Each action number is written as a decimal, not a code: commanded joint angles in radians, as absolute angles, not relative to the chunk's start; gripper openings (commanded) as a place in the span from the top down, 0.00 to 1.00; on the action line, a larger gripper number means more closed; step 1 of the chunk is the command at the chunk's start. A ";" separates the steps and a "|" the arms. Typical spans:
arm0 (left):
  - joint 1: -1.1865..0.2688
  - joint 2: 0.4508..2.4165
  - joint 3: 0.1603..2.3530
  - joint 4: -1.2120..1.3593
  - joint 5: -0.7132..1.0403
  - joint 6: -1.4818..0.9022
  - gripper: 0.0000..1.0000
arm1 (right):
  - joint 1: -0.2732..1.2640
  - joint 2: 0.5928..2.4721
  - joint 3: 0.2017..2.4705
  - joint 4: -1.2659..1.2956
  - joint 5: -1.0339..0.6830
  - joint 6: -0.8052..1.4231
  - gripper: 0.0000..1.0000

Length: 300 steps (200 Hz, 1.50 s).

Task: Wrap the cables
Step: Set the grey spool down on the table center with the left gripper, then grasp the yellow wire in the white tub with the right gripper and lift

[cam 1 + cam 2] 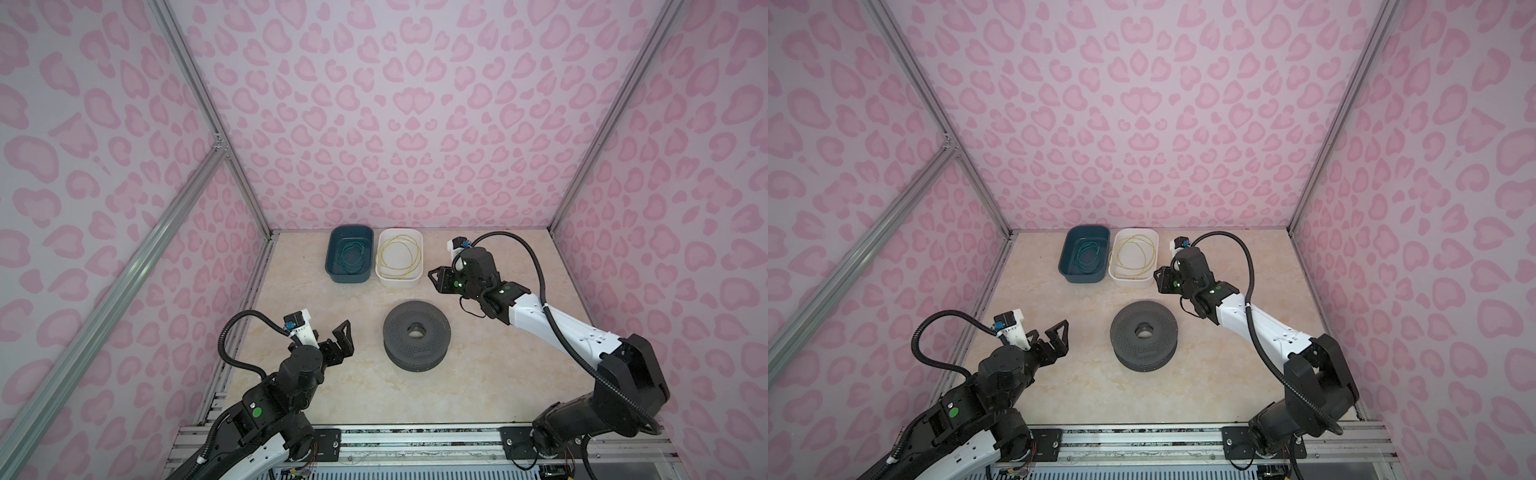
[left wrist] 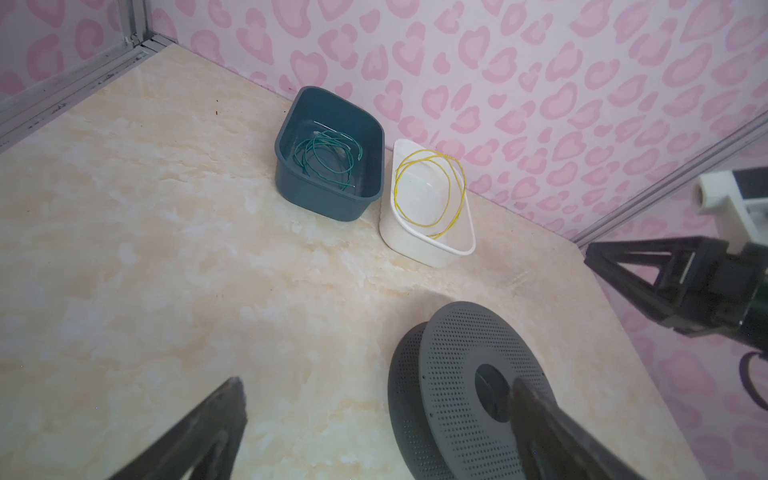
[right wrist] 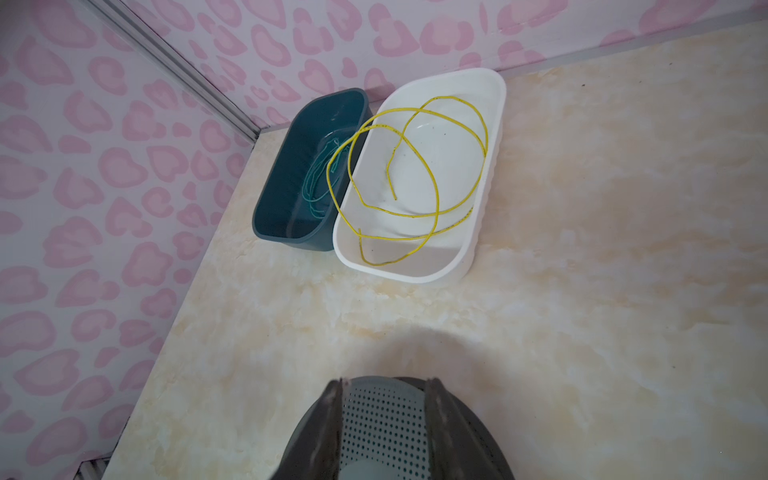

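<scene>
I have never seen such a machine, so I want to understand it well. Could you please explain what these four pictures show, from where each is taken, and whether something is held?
These are two robot arms on a table, each ending in a two-fingered tool. Two pictures come from a camera pair overhead, looking nearly the same way. The other two come from cameras on the arms' wrists. On the table stand a dark teal tub with a green wire inside and, beside it, a white tub with loose loops of yellow wire. Nearer the arms, a grey perforated spool lies flat. The left tool is wide open beside the spool. The right tool hovers near the white tub, fingers apart. Neither holds anything.
</scene>
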<state>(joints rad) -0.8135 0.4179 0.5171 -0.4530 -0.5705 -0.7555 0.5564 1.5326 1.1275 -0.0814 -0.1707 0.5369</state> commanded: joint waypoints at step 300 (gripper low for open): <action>-0.808 0.600 0.607 -0.460 -0.494 -0.661 0.02 | 0.494 2.216 1.849 -0.231 -0.251 0.321 0.98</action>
<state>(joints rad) -0.8108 0.5835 0.5819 -0.4763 -0.4797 -0.6865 0.4953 2.2707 1.8893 -0.2760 -0.2405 0.3462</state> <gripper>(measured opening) 0.986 0.049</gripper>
